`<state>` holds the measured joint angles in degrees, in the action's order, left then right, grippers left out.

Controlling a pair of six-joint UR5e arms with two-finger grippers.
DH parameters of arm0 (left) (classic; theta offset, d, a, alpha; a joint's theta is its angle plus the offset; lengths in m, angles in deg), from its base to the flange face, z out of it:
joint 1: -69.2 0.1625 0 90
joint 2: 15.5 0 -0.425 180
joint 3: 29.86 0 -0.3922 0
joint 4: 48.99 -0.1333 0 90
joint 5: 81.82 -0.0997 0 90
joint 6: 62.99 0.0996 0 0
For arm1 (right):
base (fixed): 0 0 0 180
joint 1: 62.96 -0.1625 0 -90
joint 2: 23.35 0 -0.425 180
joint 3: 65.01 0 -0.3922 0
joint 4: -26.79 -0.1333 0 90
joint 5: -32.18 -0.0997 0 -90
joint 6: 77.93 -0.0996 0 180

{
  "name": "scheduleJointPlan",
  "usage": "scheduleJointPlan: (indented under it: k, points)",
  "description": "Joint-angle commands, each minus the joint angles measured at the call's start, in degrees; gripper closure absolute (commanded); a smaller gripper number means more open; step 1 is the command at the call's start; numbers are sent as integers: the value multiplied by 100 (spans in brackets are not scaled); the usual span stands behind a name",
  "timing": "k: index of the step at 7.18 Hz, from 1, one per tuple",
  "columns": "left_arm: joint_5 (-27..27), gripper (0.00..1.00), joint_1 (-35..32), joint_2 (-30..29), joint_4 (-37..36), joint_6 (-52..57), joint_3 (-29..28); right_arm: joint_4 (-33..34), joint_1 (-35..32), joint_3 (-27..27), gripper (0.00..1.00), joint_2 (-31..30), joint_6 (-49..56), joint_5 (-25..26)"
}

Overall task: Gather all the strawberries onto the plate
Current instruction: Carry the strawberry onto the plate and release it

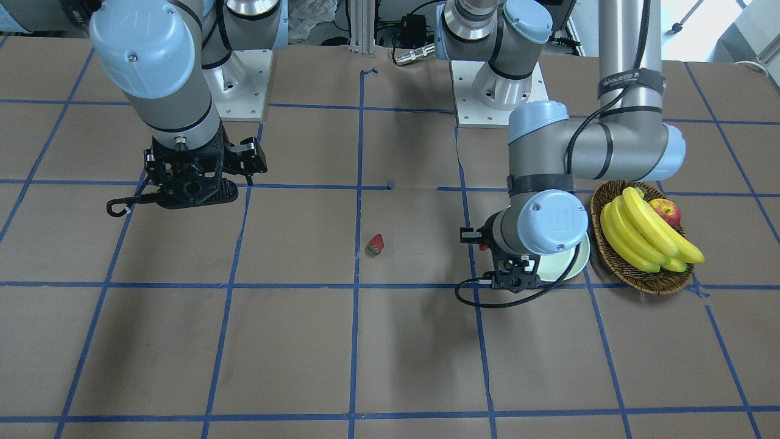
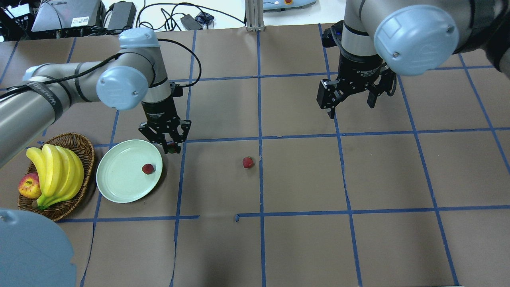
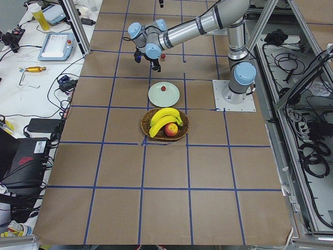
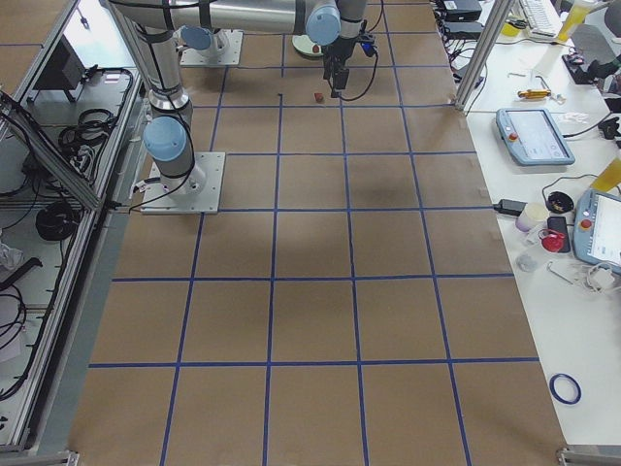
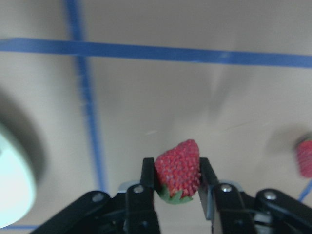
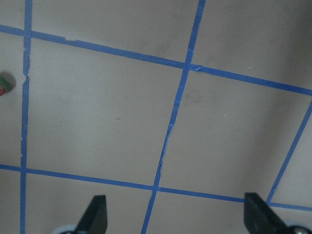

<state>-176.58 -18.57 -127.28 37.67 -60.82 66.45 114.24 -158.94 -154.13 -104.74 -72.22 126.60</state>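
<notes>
My left gripper [image 2: 172,149] is shut on a red strawberry [image 5: 178,168] with a green cap. It hangs over the table just beyond the far right rim of the pale green plate [image 2: 121,181]. A second strawberry [image 2: 148,168] lies in the plate near its right side. A third strawberry [image 2: 248,162] rests on the brown table near the middle, beside a blue tape line. Far off to the right, my right gripper [image 2: 350,101] hovers open with nothing between its fingers [image 6: 97,212].
A brown wicker basket [image 2: 85,149] with bananas [image 2: 55,171] and a red-yellow apple [image 2: 28,186] stands directly left of the plate. Blue tape lines grid the brown paper table. A black cable loops off the left wrist.
</notes>
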Motion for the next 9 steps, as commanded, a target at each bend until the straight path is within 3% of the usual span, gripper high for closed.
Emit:
scheduleJointPlan:
  k: [1,3,4,5,7,9]
  points:
    - [-806,100,784,61,229,1193,28,18,0,0,0,0,0,-29]
    - [-1052,100,928,-97,-111,1312,369,44,0,0,0,0,0,-47]
    - [-1001,37,928,-133,-410,1269,432,45,0,0,0,9,0,-38]
    - [-1001,5,928,-133,-421,1294,406,36,0,0,0,0,0,-38]
    - [-923,0,902,-37,-587,1260,258,44,0,0,0,0,0,-64]
    - [128,0,578,34,-588,685,125,44,0,0,0,0,0,-64]
